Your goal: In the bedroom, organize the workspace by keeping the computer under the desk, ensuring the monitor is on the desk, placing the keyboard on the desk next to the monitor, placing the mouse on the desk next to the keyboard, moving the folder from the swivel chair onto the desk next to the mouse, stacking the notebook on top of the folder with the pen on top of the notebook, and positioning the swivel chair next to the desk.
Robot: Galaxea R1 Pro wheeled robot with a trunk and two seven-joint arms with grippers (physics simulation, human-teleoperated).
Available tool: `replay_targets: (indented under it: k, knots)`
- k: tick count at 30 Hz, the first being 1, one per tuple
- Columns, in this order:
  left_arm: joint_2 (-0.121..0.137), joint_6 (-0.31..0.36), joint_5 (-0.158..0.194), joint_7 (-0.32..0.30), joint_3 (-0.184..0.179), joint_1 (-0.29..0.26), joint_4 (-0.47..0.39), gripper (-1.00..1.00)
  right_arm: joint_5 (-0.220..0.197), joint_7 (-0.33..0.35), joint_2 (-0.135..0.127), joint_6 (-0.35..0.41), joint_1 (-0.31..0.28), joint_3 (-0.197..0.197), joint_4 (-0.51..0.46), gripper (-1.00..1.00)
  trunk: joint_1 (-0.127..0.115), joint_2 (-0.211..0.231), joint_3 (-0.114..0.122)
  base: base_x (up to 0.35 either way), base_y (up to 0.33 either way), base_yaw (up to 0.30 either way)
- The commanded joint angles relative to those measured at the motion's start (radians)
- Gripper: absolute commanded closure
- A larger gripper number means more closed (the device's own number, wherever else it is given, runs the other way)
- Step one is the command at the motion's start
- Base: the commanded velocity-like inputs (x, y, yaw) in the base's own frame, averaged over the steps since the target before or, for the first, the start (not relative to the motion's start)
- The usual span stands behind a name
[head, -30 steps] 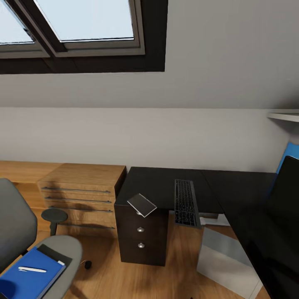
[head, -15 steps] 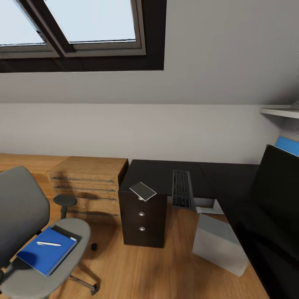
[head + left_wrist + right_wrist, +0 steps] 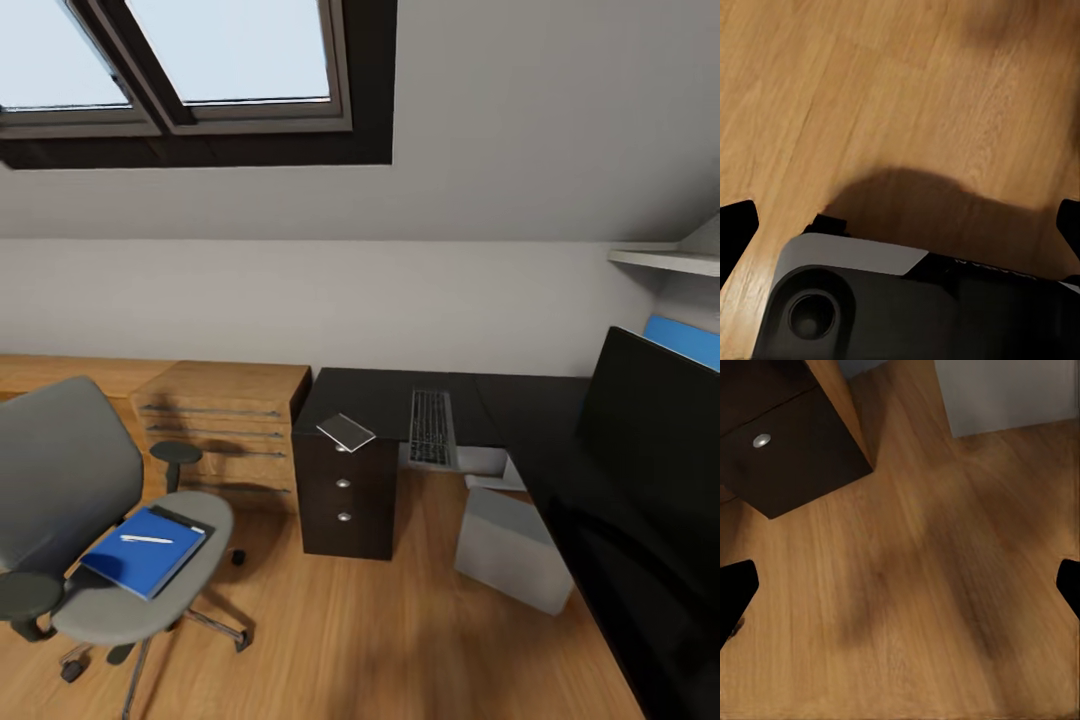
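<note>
Left gripper [image 3: 900, 232] spread wide and empty above bare wood floor; right gripper [image 3: 900, 592] likewise, with the desk [image 3: 380, 395] drawer unit and the computer [image 3: 1005, 394] just ahead of its fingertips. Well beyond the right gripper, done already by the look of it: monitor [image 3: 650, 470] and keyboard [image 3: 431, 427] on the desktop, computer on the floor at the desk's edge. Left to do, off the left gripper's side: swivel chair [image 3: 60, 480] standing apart from the desk, carrying notebook [image 3: 145, 550] with pen [image 3: 146, 539] on top and what seems the folder [image 3: 185, 520] beneath; mouse not made out.
</note>
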Motion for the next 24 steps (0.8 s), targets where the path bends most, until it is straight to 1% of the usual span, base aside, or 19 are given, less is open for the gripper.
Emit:
replay_targets:
  k: [1,18,24]
  knots:
    - [-0.001,-0.001,0.009,-0.002,0.002,0.000,-0.001,-1.00,-0.011,-0.001,0.000,-0.006,-0.001,0.008,0.004,-1.00,-0.001,-0.001,-0.003,-0.338,0.000,0.000]
    - [-0.001,-0.001,0.009,-0.002,0.002,0.000,-0.001,-1.00,-0.011,-0.001,0.004,-0.006,-0.003,0.008,0.014,-1.00,-0.001,-0.001,-0.029,-0.338,-0.001,0.000]
    - [-0.001,-0.001,0.008,-0.002,0.002,0.000,-0.001,-1.00,-0.011,-0.001,0.004,-0.006,-0.003,0.008,0.014,-1.00,-0.001,-0.001,-0.039,-0.338,-0.077,0.000]
